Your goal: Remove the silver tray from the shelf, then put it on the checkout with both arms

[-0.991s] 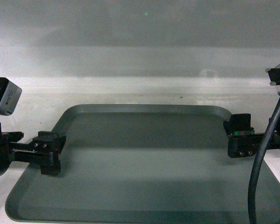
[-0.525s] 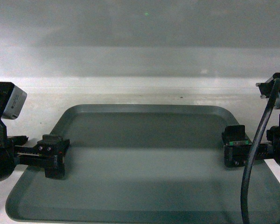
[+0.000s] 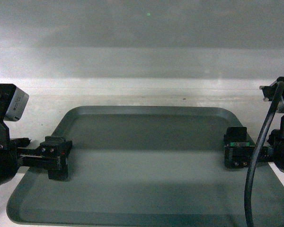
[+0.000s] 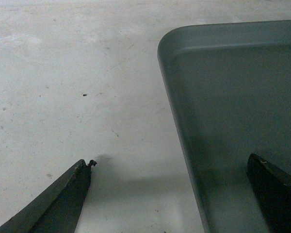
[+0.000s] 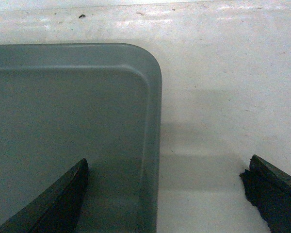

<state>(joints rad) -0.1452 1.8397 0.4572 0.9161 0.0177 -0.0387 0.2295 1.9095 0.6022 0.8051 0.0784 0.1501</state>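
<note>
Two pincers sit at the short sides of the silver tray (image 3: 146, 165), and you can see both spread wide across its rim. The tray lies flat on the white shelf (image 3: 132, 92), its long side running left to right, its far edge near the white back panel (image 3: 142, 28).

Your left pincer (image 3: 57, 158) is at the tray's left rim, about halfway along that side. In the left wrist view one finger (image 4: 53, 204) is over the bare shelf outside the tray and the other is over the tray's floor, with the rim between them. Neither finger visibly touches the rim.

Your right pincer (image 3: 237, 150) is at the right rim, also near mid-side. The right wrist view shows the same straddle: one finger (image 5: 48, 204) is above the tray's floor, the other is above the white shelf, and the rounded far right corner of the tray lies ahead of them. The jaws are wide apart here too, holding nothing.

You can also see a thick black cable (image 3: 255, 175) curving down in front of the right arm, and a green glow on the left arm at the left edge of the head view.
</note>
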